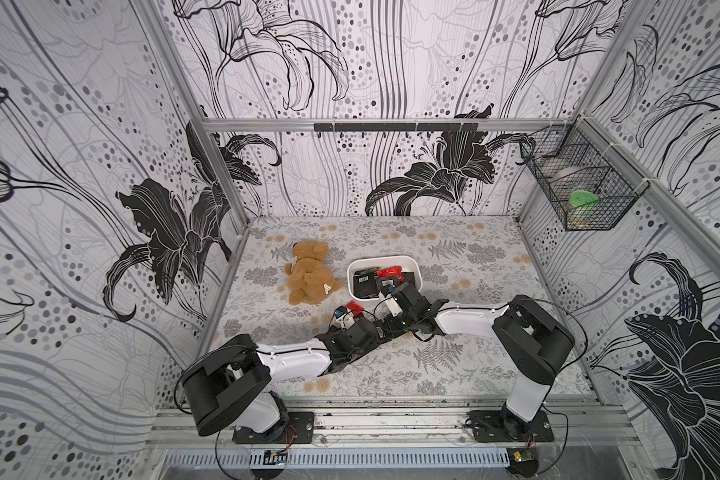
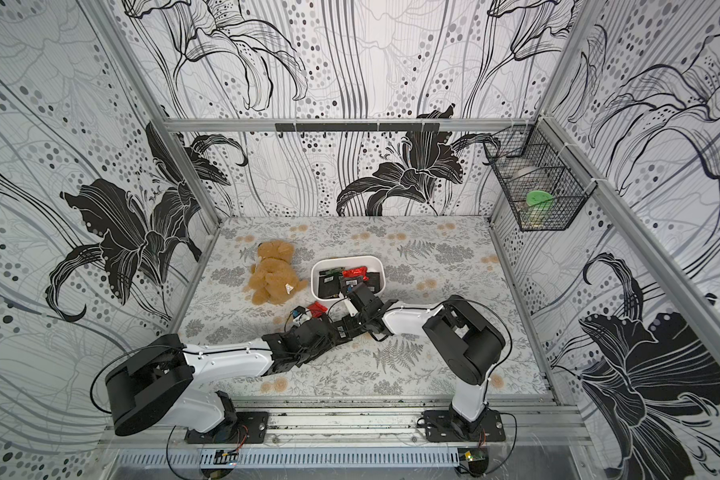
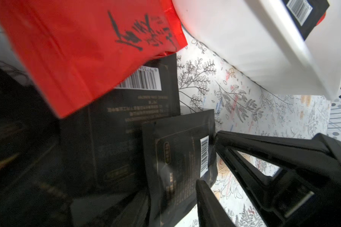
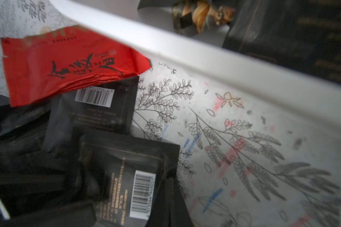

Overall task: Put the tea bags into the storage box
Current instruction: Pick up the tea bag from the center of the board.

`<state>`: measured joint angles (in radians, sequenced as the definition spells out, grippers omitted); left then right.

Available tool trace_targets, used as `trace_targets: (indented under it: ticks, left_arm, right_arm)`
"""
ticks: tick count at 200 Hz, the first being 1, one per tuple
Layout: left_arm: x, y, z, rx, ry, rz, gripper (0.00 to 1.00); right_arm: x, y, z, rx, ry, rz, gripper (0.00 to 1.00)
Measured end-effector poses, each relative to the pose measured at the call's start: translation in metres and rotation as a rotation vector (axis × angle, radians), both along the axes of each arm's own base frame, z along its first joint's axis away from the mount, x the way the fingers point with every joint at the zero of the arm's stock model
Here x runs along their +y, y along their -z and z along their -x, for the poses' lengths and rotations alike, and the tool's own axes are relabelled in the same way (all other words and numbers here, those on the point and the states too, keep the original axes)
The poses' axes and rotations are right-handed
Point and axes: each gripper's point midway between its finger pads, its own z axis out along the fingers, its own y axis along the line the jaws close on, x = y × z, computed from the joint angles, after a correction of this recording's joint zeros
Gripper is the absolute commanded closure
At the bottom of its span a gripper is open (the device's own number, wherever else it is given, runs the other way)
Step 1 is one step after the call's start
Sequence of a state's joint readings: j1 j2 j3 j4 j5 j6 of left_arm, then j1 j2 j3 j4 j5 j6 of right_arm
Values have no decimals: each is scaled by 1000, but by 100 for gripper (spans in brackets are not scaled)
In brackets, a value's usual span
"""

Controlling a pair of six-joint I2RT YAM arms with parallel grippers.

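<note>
Two black fingers of the left gripper (image 3: 208,159) stand apart at the near end of a black tea sachet (image 3: 175,157) lying on the table (image 3: 244,102), not clamped yet I think; storage box (image 3: 264,59) sits just beyond it; right gripper (image 4: 170,184) is closed, close by.

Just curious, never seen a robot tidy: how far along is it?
Done: several tea bags lie in the storage box. In hand: left end effector and right end effector are low beside it. Remaining: a red sachet and black sachets on the table.
</note>
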<state>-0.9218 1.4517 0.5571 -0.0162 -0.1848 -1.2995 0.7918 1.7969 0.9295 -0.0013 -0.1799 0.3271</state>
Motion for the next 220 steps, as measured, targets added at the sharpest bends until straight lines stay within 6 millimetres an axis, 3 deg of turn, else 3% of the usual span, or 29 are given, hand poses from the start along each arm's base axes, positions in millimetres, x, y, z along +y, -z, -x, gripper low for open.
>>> trace_targets:
  ticks: [128, 194, 220]
  left_arm:
    - [-16, -25, -8, -48, -20, 105, 70]
    - [-27, -13, -13, -33, -16, 99, 86]
    - [-30, -11, -14, -30, -9, 96, 100]
  right_arm:
    - [0, 0, 0, 0, 0, 0, 99]
    - [0, 0, 0, 0, 0, -1, 99]
    - [0, 0, 0, -1, 1, -1, 99]
